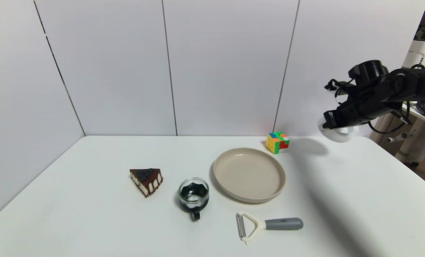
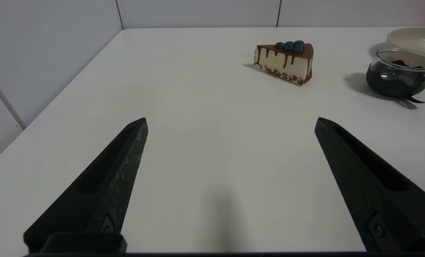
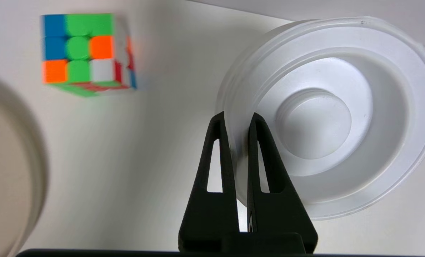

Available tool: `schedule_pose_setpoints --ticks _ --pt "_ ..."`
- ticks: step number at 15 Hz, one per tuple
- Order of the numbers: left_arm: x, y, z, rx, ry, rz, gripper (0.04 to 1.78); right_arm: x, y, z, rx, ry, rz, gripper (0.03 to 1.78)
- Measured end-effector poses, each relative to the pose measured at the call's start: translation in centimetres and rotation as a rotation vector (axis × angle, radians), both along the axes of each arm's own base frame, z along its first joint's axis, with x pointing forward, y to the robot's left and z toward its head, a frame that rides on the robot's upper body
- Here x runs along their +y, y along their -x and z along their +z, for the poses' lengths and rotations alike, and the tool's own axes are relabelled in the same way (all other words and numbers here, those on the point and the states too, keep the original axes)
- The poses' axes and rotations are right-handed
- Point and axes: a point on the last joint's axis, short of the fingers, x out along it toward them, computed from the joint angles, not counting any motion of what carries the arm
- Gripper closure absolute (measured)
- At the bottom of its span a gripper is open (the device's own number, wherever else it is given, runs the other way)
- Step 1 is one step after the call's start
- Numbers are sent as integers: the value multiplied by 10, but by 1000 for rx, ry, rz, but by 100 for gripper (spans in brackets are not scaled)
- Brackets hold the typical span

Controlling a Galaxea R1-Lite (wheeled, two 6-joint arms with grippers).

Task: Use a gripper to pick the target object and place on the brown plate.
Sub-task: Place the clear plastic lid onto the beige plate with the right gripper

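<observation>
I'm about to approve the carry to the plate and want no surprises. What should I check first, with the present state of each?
1. Right end effector shut on the rim of the disc: ok.
2. Disc lifted off the table: ok, it hangs in the air at the far right.
3. Plate bare, ready to receive: ok.
4. Cube beside the plate's far right rim, near the likely path: not ok, pass above it.
5. Left end effector open, low over the table's left part, away from the plate: ok.
6. Grip firmness on the thin rim: cannot tell.
</observation>
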Motion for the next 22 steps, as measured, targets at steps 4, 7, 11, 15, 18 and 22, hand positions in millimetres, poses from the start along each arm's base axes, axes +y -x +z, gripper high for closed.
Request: schedule_pose_setpoints --ticks 4,7,11,15,18,22 --pt "0 0 0 0 0 -1 13 46 53 42 -57 -23 138 168" --pt "0 0 0 0 0 0 13 95 99 56 -66 -31 298 168" --pt "0 0 0 0 0 0 13 146 152 49 -25 -32 504 168" --pt "0 0 0 0 0 0 13 178 160 19 18 -24 609 168" --pt "0 0 0 0 -1 0 13 202 147 -8 19 -23 650 168" --pt "0 0 0 0 0 -1 13 221 130 -36 21 -18 660 168"
